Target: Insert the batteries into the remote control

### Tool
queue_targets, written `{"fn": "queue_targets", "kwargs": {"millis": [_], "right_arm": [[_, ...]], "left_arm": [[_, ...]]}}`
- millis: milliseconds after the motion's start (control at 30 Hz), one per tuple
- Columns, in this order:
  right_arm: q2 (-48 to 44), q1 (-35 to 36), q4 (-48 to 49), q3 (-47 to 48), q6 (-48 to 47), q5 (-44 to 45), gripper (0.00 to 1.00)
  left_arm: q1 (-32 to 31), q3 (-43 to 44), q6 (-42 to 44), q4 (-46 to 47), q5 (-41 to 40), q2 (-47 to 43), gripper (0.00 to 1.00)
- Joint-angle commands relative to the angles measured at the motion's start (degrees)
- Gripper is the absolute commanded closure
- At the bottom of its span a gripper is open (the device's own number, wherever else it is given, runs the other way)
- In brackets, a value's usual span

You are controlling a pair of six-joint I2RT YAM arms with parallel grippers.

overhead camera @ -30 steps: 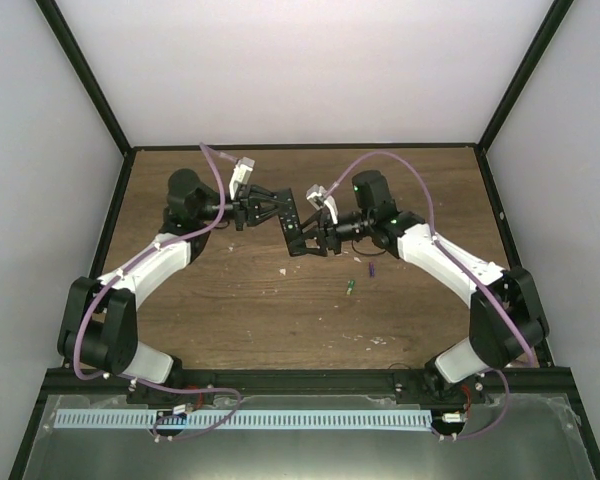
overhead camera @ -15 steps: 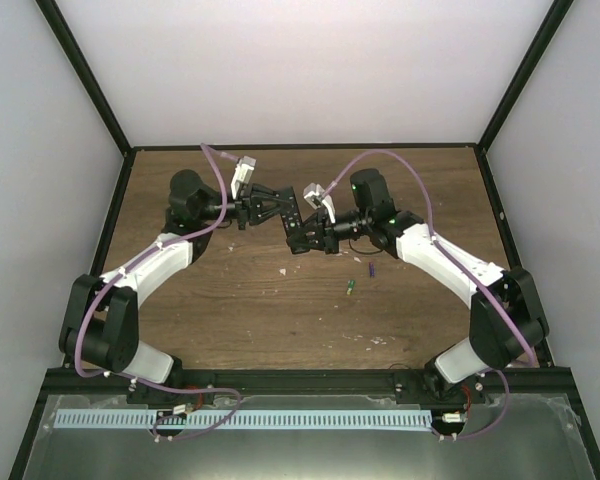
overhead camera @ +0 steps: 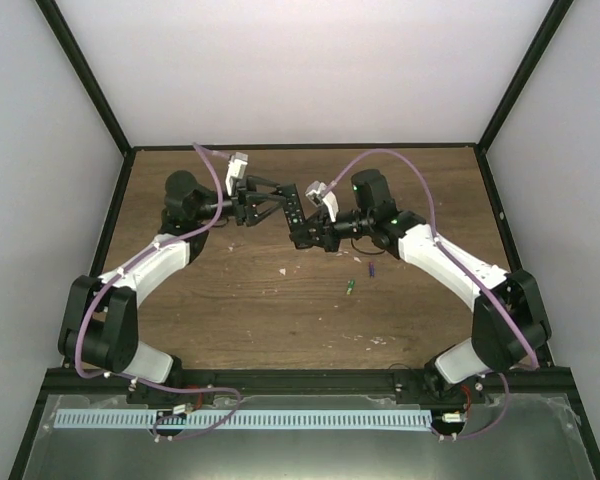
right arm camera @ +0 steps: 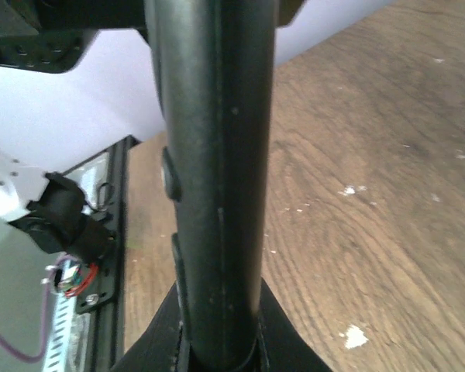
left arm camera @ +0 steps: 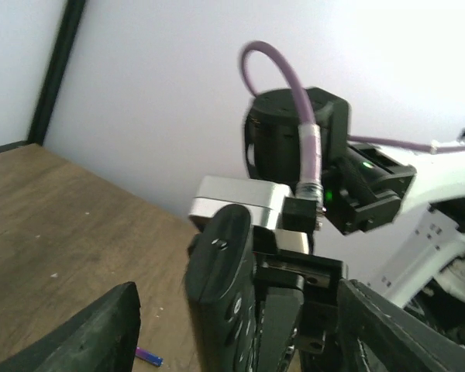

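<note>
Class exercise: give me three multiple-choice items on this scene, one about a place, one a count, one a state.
1. Where do the green battery and purple battery lie? A on the table B inside the remote control C in the left hand
2. How many batteries are visible? A one B two C four
3. Which hand grips the remote control? A left B right C neither
Answers: 1 A, both rest on wood; 2 B, one green, one purple; 3 B, right hand shut on it, left open.
</note>
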Motion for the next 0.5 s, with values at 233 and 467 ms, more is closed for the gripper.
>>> {"fn": "queue_targets", "kwargs": {"millis": [233,467], "right_arm": [[-5.0,0.7,-8.9,3.2,-3.4,34.7,0.99],[-2.7,7.7,-6.5,4.3,-6.9,64.2,0.99]], "left_arm": [[1.4,-2.6,-1.2,-18.1,-29.9,-10.9,0.25],[-3.7,4.1,-10.7,-43.7,-55.9,-16.1,0.25]]}}
